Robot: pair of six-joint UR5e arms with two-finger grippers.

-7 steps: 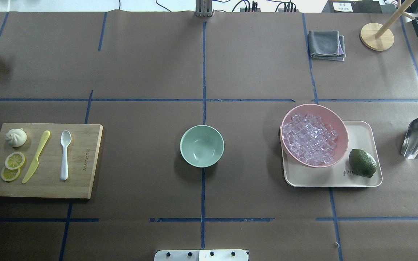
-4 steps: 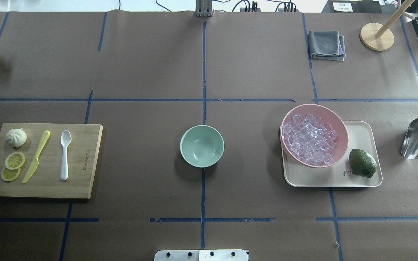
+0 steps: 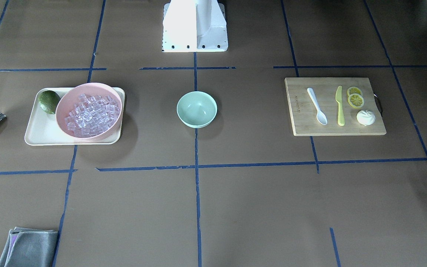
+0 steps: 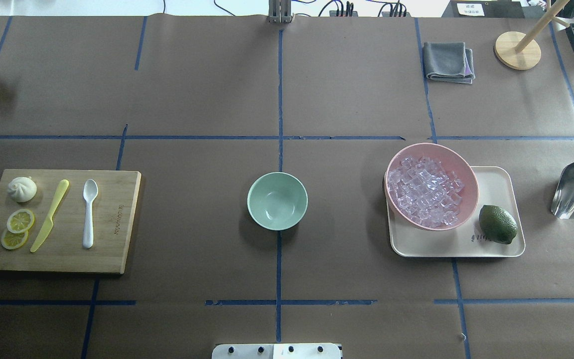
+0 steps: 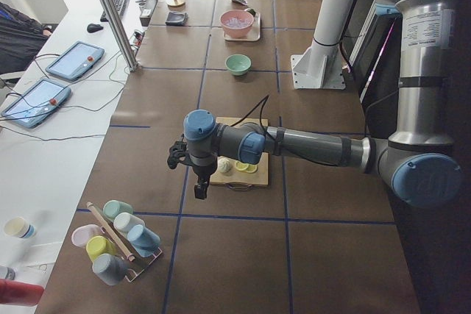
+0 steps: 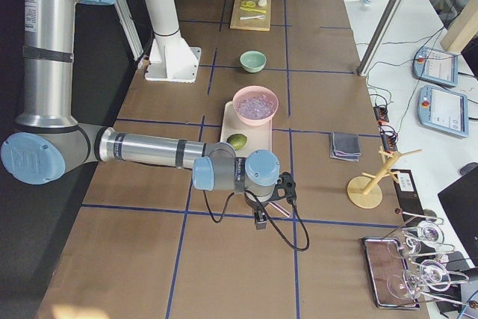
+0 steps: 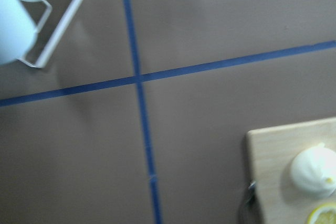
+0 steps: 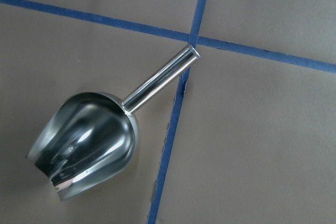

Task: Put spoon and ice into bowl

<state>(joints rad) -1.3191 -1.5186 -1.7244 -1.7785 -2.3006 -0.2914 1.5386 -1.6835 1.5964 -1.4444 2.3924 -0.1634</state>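
Brown-papered worktop (image 4: 192, 89); mint bowl (image 4: 277, 201) mid-frame, spoon (image 4: 88, 212) at left beside knife (image 4: 49, 215) on board (image 4: 112, 249), ice (image 4: 424, 192) at right in pink bowl (image 4: 459, 160). Left tool (image 5: 200, 190), right tool (image 6: 259, 222): apart or together, cannot tell.

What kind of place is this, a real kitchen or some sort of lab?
Most likely a robotics lab bench, not a kitchen: the table is covered in brown paper with a blue tape grid, the left arm and right arm reach over it, and tablets with cables sit on a side counter.
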